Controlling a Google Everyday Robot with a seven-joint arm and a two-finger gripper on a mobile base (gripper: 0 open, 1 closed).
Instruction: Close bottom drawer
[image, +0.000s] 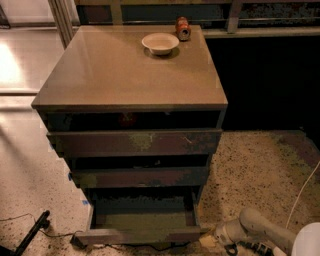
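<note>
Standing open at the foot of the cabinet: bottom drawer, drawn out, flat front plank running crosswise, left to right in the view. Gripper: low by the floor, at or just beside the plank's right end; whether open or closed, cannot tell. Drawer lies left of the gripper. Closing push, as judged, runs into the cabinet, so contact belongs on the plank's outer face.
</note>
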